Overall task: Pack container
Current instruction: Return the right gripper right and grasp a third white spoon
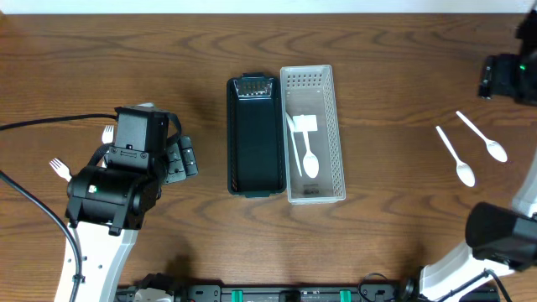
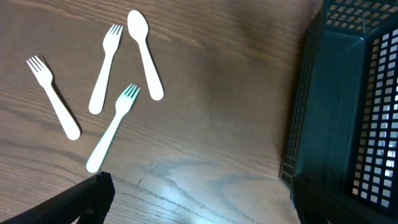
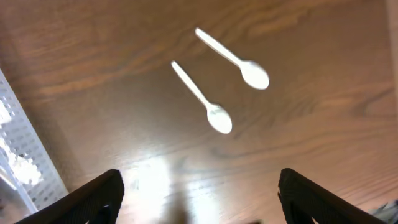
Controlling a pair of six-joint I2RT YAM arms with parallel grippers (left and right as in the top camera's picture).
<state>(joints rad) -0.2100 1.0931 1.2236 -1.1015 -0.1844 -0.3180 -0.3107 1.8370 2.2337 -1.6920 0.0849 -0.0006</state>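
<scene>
A dark mesh container (image 1: 254,134) and a white mesh container (image 1: 323,92) stand side by side mid-table. White spoons (image 1: 307,157) lie in the white one; the dark one looks empty. In the left wrist view, three white forks (image 2: 113,127) and a spoon (image 2: 145,53) lie on the wood, with the dark container (image 2: 336,106) at the right. My left gripper (image 2: 200,183) hangs open above bare wood between them, and it (image 1: 186,158) shows left of the dark container. Two more spoons (image 3: 211,106) lie beyond my right gripper (image 3: 199,177), which is open and holds nothing.
The two loose spoons (image 1: 470,147) lie on the right side of the table. Forks (image 1: 59,168) peek out from under the left arm. Part of the right arm (image 1: 508,77) hangs over the far right edge. A corner of the white container (image 3: 18,143) shows at the right wrist view's left.
</scene>
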